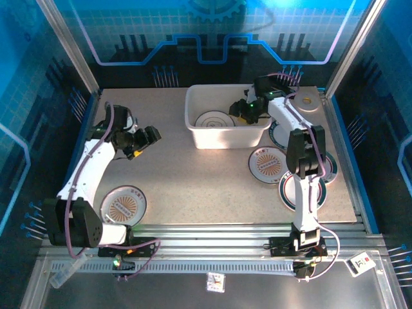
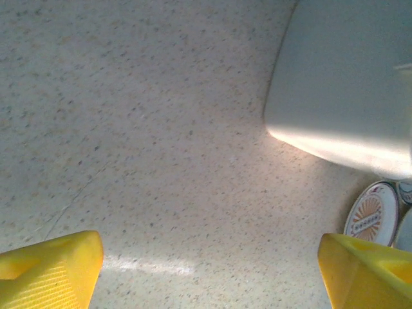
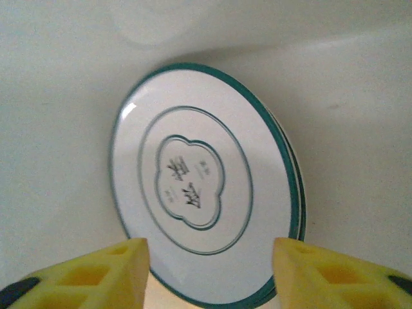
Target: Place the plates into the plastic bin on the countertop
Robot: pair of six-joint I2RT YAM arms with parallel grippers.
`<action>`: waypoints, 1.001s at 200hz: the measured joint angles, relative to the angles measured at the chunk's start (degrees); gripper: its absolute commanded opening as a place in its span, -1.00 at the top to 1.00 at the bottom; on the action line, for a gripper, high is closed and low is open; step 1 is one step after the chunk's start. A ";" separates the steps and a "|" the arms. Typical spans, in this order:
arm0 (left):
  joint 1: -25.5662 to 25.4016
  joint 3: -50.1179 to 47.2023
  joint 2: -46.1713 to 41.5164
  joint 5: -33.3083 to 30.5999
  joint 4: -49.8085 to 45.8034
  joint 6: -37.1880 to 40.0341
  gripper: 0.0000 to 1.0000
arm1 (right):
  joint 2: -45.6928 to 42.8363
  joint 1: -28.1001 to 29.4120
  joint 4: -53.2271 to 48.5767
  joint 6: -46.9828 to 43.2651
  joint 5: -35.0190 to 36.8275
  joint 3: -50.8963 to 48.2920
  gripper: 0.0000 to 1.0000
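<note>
The white plastic bin [image 1: 226, 137] stands at the back middle of the beige countertop [image 1: 193, 180]. A white plate with a green rim [image 3: 199, 180] lies inside it on the floor of the bin [image 3: 360, 129], with a second rim edge showing under it. This plate also shows from above [image 1: 214, 120]. My right gripper [image 1: 243, 111] reaches into the bin, and in the right wrist view my right gripper [image 3: 211, 270] stands open just above the plate's near edge, holding nothing. My left gripper [image 1: 145, 138] hovers open over bare countertop left of the bin. An orange-centred plate [image 1: 123, 204] lies near the left arm's base.
More plates lie right of the bin: one orange-centred [image 1: 268, 162], one dark-rimmed [image 1: 302, 188], others partly under the right arm [image 1: 278, 134]. A tan ring disc [image 1: 305, 100] sits at the back right. In the left wrist view the bin wall [image 2: 347, 84] and a plate [image 2: 370, 214] appear.
</note>
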 measured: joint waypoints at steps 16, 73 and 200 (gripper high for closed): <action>0.48 -1.01 -1.20 -1.05 -1.18 -0.13 -0.76 | -1.95 0.00 0.39 0.11 0.22 -0.07 -0.32; 2.34 -5.22 -7.96 -5.57 -5.16 -2.73 -0.80 | -5.81 0.00 1.09 0.24 1.25 -1.29 -0.55; 3.52 -21.27 -9.62 -10.97 -6.73 -7.78 -0.79 | -25.11 4.11 3.61 -1.53 -0.20 -16.50 -0.72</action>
